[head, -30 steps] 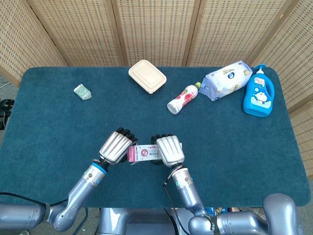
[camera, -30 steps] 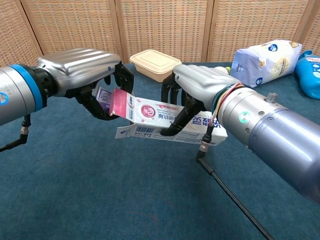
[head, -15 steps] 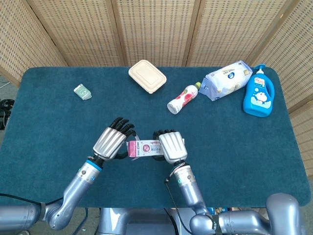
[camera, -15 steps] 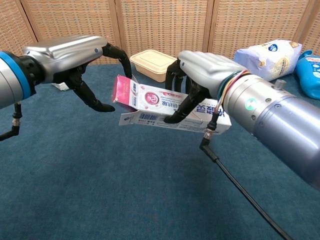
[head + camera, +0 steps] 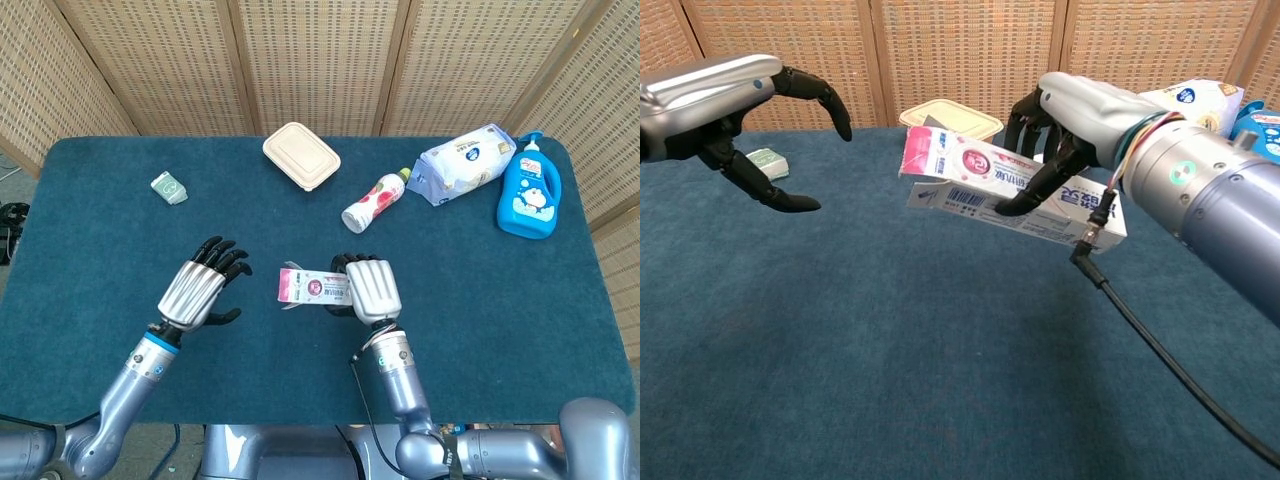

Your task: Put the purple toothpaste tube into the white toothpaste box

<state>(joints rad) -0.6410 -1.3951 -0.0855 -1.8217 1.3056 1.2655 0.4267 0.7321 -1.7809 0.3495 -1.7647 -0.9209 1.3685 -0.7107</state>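
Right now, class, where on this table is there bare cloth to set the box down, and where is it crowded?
Bare cloth lies between the left hand and the green packet, and right of the right hand. The far right is crowded: pink bottle, wipes pack, blue bottle.

The left hand (image 5: 735, 120) has let go, drawing leftward from the white toothpaste box (image 5: 1015, 185).

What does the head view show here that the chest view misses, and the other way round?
Only the head view shows the small red-and-white bottle lying on the blue table, and the whole blue detergent bottle. Only the chest view shows the barcode side of the white toothpaste box and the right hand's fingers curled under it. Both show the open left hand, the right hand holding the box, and the beige lidded container.
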